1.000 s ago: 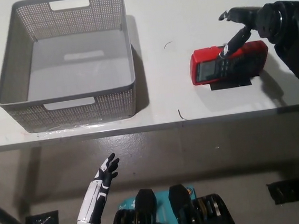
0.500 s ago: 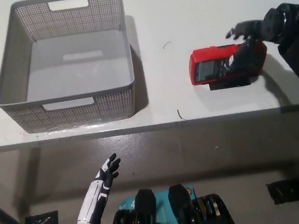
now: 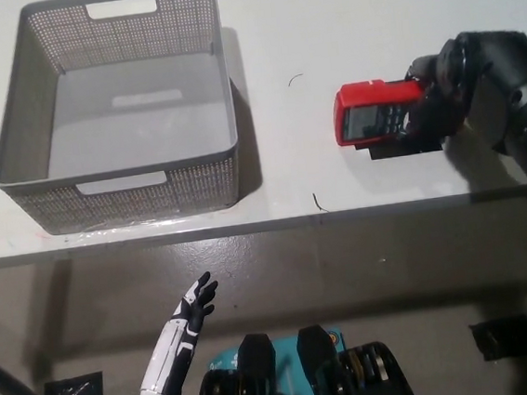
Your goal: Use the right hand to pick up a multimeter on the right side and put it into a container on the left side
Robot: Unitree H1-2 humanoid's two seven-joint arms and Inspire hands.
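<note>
Our black right hand (image 3: 441,96) has come down onto the red, rectangular multimeter (image 3: 372,112) since a second ago, when the whole hand hung above it. Now the hand covers the meter's right half and its fingers wrap over the far edge, clamped on the casing. The multimeter stands on its long side at the right of the white tabletop (image 3: 321,24), in nearly the same spot as before, over a small black patch (image 3: 385,151) that shows at its near edge. Its grey display faces the table's near edge; we cannot read any brand or writing on it.

The grey perforated plastic basket (image 3: 116,170) with cut-out handles sits unmoved at the left of the table, well apart from the meter. A pale label shape on its floor is too blurred to read.

Our white left hand (image 3: 192,307) rests low, below the table's near edge, fingers spread apart and holding nothing.
</note>
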